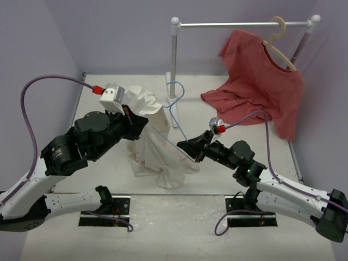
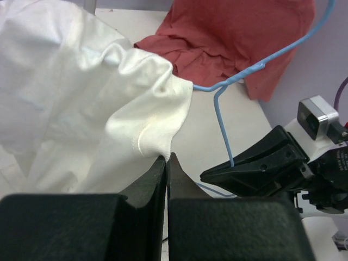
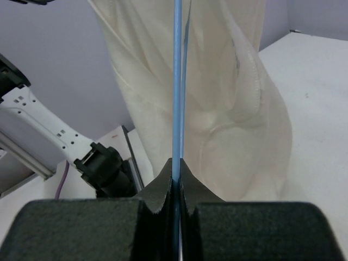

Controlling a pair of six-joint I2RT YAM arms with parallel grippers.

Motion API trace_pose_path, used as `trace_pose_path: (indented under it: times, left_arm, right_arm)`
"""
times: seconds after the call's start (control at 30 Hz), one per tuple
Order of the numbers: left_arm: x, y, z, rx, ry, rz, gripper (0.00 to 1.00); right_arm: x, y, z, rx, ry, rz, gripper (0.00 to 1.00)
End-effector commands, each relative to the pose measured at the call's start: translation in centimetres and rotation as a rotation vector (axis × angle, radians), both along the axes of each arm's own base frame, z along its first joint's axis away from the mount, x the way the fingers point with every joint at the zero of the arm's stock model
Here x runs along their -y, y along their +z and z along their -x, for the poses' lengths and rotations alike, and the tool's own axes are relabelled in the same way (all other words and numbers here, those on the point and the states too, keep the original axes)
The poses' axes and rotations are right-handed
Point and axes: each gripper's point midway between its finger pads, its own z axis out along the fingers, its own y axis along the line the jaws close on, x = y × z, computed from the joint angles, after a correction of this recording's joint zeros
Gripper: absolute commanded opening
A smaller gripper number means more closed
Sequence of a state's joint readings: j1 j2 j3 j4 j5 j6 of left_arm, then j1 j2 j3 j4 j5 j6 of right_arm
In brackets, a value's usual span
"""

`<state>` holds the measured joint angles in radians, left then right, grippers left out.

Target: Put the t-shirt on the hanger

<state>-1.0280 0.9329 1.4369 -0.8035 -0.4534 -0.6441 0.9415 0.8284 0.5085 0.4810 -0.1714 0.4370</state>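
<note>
The bench under me is white and faintly speckled. Pale lilac walls close it in at the back and on both sides. At the far edge stands a white rack made of a post and a top rail. A beige hanger hooks over that rail and carries a red t-shirt. The hem of that shirt spills onto the bench on the right. My two bases sit on black plates at the near edge, and purple cables loop up from each arm.

My left gripper is closed, pinching a folded edge of the cream t-shirt. The t-shirt hangs lifted at mid-bench between my arms, with its lower part crumpled on the surface. My right gripper is clamped on the thin light-blue hanger. The wire rises straight out from between the fingers. From above, the hook points toward the rack post and one wire side crosses the cloth. I cannot tell whether that side runs inside the cloth.

Some small print shows on my right wrist housing, but it is too blurred to read.
</note>
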Motion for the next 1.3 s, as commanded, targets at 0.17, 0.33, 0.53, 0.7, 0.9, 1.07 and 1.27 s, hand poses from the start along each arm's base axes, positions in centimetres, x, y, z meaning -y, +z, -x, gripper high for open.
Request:
trace_pose_path:
  times: [0.17,0.33,0.53,0.7,0.9,1.07,1.27]
  left_arm:
    - [4.7,-4.0,0.8,-0.052,-0.271,-0.257,0.0]
    - [6.4,-5.1,1.3,-0.04,-0.359,-0.245,0.04]
    - [-0.4,-0.6,0.2,0.055,-0.085,-0.204,0.76]
    - [-3.7,3.3,-0.2,0.12,0.042,-0.142,0.98]
    - [-7.2,5.1,-2.7,0.289,0.201,-0.359,1.0]
    - [-2.3,6.8,-2.0,0.632,-0.106,-0.434,1.0]
    - [3.5,5.1,1.0,0.818,-0.56,-0.6,0.98]
  right_arm:
    - [-0.1,6.7,1.4,0.163,0.07,-0.184,0.0]
    - [-0.7,7.7,0.5,0.151,0.043,-0.192,0.0]
    - [1.5,6.3,-0.7,0.148,-0.053,-0.174,0.0]
    - [2.3,5.8,-0.7,0.175,-0.058,-0.158,0.0]
    - [2.7,4.6,-0.4,0.182,-0.031,-0.047,0.0]
    - [4.8,3.0,0.4,0.147,-0.006,0.031,0.0]
    - [6.0,1.9,3.3,0.152,0.097,0.119,0.0]
